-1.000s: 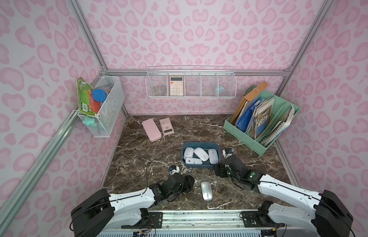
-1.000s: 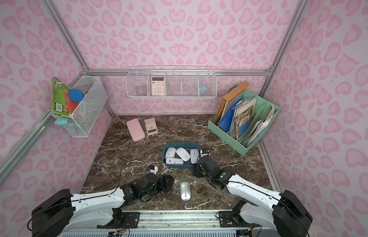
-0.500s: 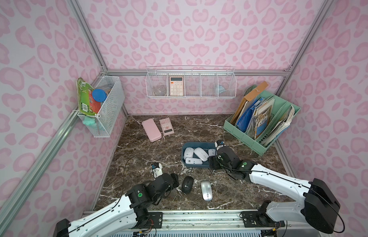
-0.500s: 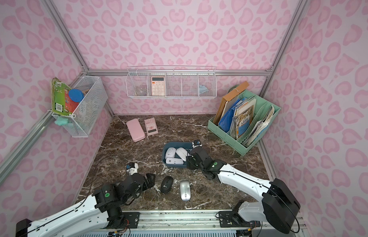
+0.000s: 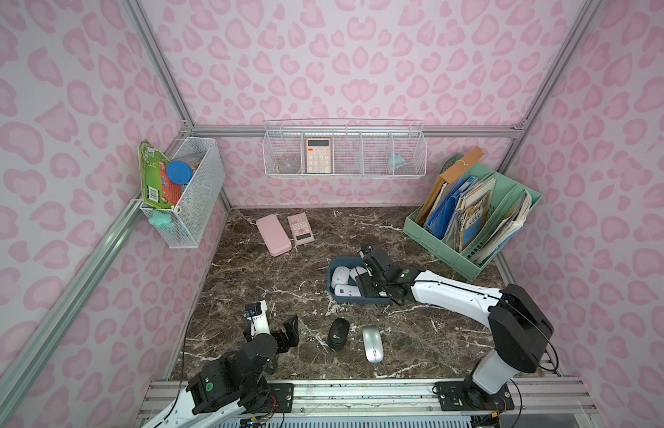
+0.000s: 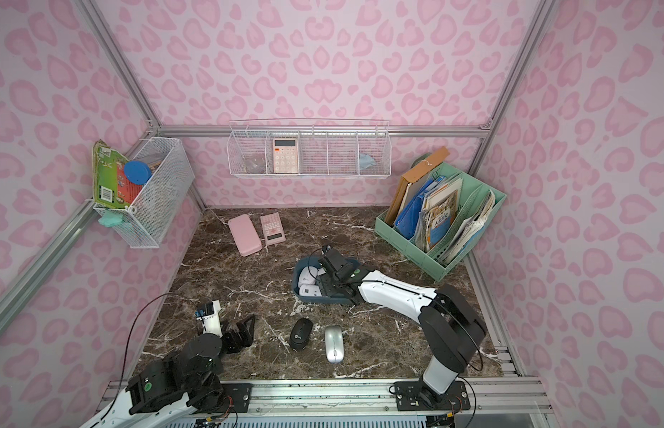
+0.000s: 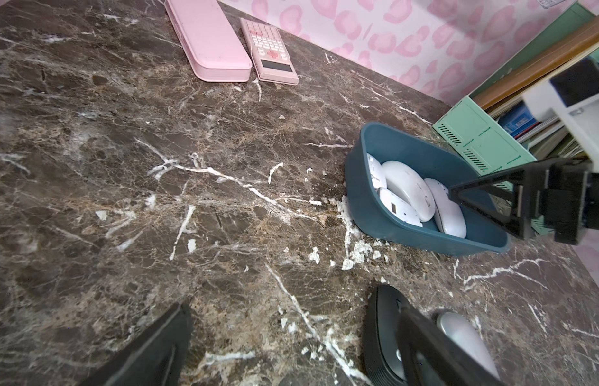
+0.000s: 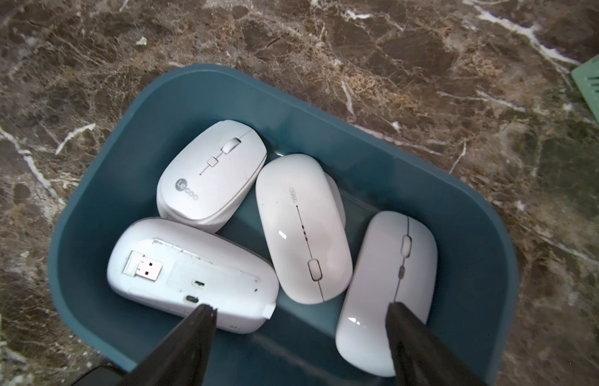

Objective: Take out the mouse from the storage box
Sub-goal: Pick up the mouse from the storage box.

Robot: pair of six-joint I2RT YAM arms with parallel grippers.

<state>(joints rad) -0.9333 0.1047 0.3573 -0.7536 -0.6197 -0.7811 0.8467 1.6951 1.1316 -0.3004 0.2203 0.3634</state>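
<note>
Mouse number two looks to be out. In both top views the black mouse (image 5: pixel 338 334) lies on the counter (image 5: pixel 271 281) just left of the silver mouse (image 5: pixel 372 344), where a second ago the left hand (image 5: pixel 290 329) was bunched over that spot. That hand has let go; its jaws are spread and empty, and it has drawn back to the near left, a short way from both mice. Meanwhile the right hand (image 5: pixel 363 275) has swung in from the right of the storage box (image 5: pixel 356 299) and hangs over it, released, with nothing between the jaws. White mice (image 5: pixel 339 276) remain inside, so I'd call the job partway done, with the next pick falling to the right arm.

From the left wrist, the counter ahead of the spread jaws is bare marble all the way to the pink case (image 7: pixel 208 40) and calculator (image 7: pixel 271 50) by the far wall. That leaves plenty of open room left of the box. The file rack (image 7: pixel 475 143) stands beyond the box, apart from it.

From the right wrist, four white mice crowd the box, touching one another. One fingertip hovers over the end of the belly-up mouse (image 8: pixel 191 270), the other over the slim mouse (image 8: pixel 388 294) nearest a side wall. The box's rim (image 8: pixel 492 234) runs close by, so I'd expect a tight fit for a finger there. Which mouse is meant, I can't tell.
</note>
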